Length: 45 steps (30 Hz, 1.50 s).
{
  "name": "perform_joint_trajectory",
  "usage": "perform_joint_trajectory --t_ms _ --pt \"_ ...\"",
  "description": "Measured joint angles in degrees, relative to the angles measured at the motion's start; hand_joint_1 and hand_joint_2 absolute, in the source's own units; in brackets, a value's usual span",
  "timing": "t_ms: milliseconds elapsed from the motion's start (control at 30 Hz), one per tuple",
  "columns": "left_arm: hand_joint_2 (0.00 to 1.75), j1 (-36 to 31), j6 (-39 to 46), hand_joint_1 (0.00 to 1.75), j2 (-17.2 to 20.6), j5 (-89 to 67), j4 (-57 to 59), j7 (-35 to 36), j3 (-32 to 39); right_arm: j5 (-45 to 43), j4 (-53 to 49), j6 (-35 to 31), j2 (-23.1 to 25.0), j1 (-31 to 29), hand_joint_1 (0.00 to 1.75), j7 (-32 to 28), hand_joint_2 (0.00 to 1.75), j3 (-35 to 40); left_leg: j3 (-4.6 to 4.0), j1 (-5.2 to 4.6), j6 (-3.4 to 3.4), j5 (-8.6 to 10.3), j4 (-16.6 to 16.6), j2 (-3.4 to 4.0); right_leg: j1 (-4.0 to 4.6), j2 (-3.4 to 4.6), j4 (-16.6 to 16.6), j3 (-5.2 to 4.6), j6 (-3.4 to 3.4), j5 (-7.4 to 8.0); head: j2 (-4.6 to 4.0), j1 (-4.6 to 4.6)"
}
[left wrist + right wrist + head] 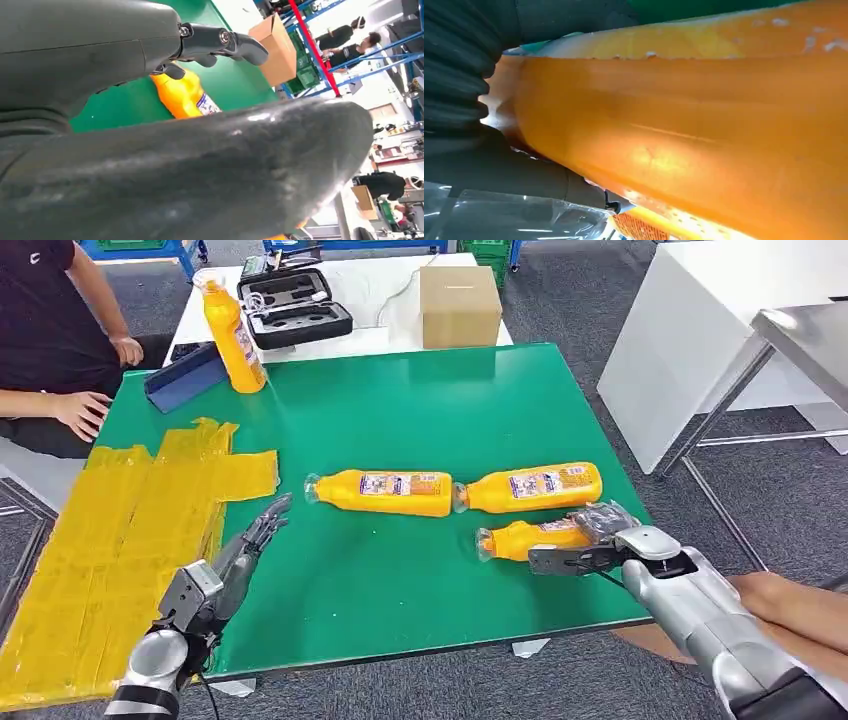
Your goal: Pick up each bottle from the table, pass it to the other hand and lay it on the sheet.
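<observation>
I see the right hand at the near bottle, which lies on the green tabletop; its fingers wrap it. Two more bottles lie beside it, one stands far left. Left hand hovers by the yellow sheet, fingers spread, holding nothing.

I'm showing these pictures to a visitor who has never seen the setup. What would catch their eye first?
Three orange bottles lying on the green table; the right robot hand grips the nearest bottle. A fourth bottle stands upright at the far left corner. The yellow sheet covers the table's left side, beside the open left robot hand.
</observation>
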Motion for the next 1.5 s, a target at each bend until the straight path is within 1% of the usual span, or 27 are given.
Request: perform_joint_trajectory --t_ms 200,400,433,533,567,600,667,767,833,900,1000,1067,1233,1367,1500 --pt "0.00 -0.18 0.00 0.00 0.02 0.22 0.35 0.00 0.00 -1.51 0.07 1.42 0.04 -0.26 1.75 0.00 1.75 -0.09 0.01 0.01 0.00 -0.01 0.00 0.00 0.01 0.00 -0.01 0.01 -0.01 -0.01 0.00 0.00" --pt "0.00 -0.35 0.20 0.00 0.07 0.57 1.20 0.29 -0.22 -8.22 -0.94 2.80 -0.04 -0.34 1.75 -0.88 1.75 -1.12 0.00 0.01 0.01 0.03 0.00 -0.02 0.01 -0.01 0.01 0.07 0.00 0.01 0.00 0.00" --pt "1.75 -0.44 0.20 0.00 0.09 0.72 1.42 0.70 -0.24 -10.08 -1.40 2.73 0.02 -0.22 1.75 -1.42 1.75 -1.58 -0.01 0.01 0.01 0.04 0.00 -0.02 0.01 -0.01 0.02 0.09 0.00 0.02 0.00 0.00" --pt "1.75 -0.52 0.20 0.00 0.15 2.51 2.21 1.62 -0.18 -18.42 -4.90 2.01 0.48 0.30 1.75 -3.65 1.75 -4.66 -0.16 -0.02 -0.01 0.05 -0.01 -0.01 0.00 0.01 0.06 0.01 -0.03 0.17 0.00 0.00" --pt "1.75 -0.44 0.17 0.00 0.15 3.00 2.23 1.82 -0.04 -20.73 -6.81 1.97 0.90 0.62 1.75 -3.23 1.75 -5.78 -0.25 -0.02 -0.05 0.07 -0.01 0.07 0.00 0.04 0.06 -0.16 -0.10 0.23 0.00 -0.02" --pt "1.75 -0.37 0.15 0.00 0.13 3.65 2.23 2.12 0.09 -22.89 -9.25 1.77 1.29 0.94 1.75 -2.47 1.75 -6.95 -0.46 -0.03 -0.07 0.17 -0.01 0.10 -0.02 0.08 0.09 -0.38 -0.01 0.31 0.00 -0.02" --pt "1.75 -0.18 -0.28 0.00 -0.15 5.00 2.23 3.21 0.55 -25.78 -14.45 0.44 2.66 0.93 1.75 -2.08 1.75 -9.47 -0.98 -0.04 -0.03 0.48 0.00 0.08 -0.04 0.06 0.14 -0.95 -0.08 0.49 0.00 -0.09" --pt "1.75 0.27 -1.86 0.00 -0.77 8.51 2.21 3.78 1.29 -27.32 -20.77 -0.83 5.64 -0.92 1.75 -0.52 1.75 -14.04 -1.51 0.04 -0.08 0.78 0.00 -0.10 0.04 -0.07 0.23 -1.38 -0.07 0.50 0.00 -0.02" --pt "1.75 -0.32 -3.00 0.00 -1.68 11.61 2.23 4.37 1.84 -26.33 -22.67 -1.79 8.75 -3.74 1.75 2.08 1.75 -15.13 -1.74 0.03 -0.16 0.90 0.00 -0.09 0.03 -0.07 0.28 -1.67 -0.02 0.60 0.00 -0.04" --pt "1.75 -2.14 -1.63 0.00 -2.97 13.05 2.27 5.07 2.01 -24.64 -22.84 -3.71 12.16 -6.80 1.75 3.78 1.75 -15.26 -1.89 0.04 -0.12 0.99 0.00 -0.09 0.05 -0.07 0.28 -1.82 -0.12 0.71 0.00 0.02" --pt "1.75 -5.64 3.23 0.00 -5.71 13.53 2.77 5.90 2.01 -23.67 -20.84 -6.12 18.08 -10.04 1.75 4.15 1.75 -15.17 -1.93 0.04 -0.13 1.03 0.00 -0.08 0.05 -0.07 0.28 -1.86 -0.11 0.75 0.00 0.00" --pt "1.75 -8.02 4.90 0.00 -7.22 14.49 3.72 6.25 1.99 -23.32 -18.53 -7.06 21.41 -11.69 1.75 4.15 1.75 -14.91 -1.94 0.04 -0.14 1.07 0.00 -0.08 0.04 -0.07 0.28 -1.87 -0.09 0.77 0.00 0.00" --pt "1.75 -12.27 5.62 0.00 -10.25 17.18 6.91 6.19 1.77 -22.86 -10.87 -7.91 29.47 -14.95 1.75 4.09 1.75 -14.01 -1.97 0.04 -0.14 1.10 0.00 -0.10 0.04 -0.08 0.30 -1.89 -0.09 0.78 0.00 0.00" --pt "1.75 -14.61 4.98 0.00 -12.74 21.06 9.13 6.23 1.40 -22.82 -4.52 -8.57 35.57 -15.59 1.75 2.37 1.75 -12.55 -1.98 0.04 -0.14 1.09 0.00 -0.08 0.04 -0.08 0.30 -1.94 -0.09 0.78 0.00 0.00" --pt "1.75 -15.79 5.90 0.00 -13.95 22.86 10.54 6.23 0.87 -21.88 0.47 -8.98 39.97 -15.24 1.75 0.96 1.75 -10.23 -2.09 0.04 -0.15 1.09 0.00 -0.08 0.05 -0.09 0.30 -2.06 -0.10 0.77 0.00 0.00"
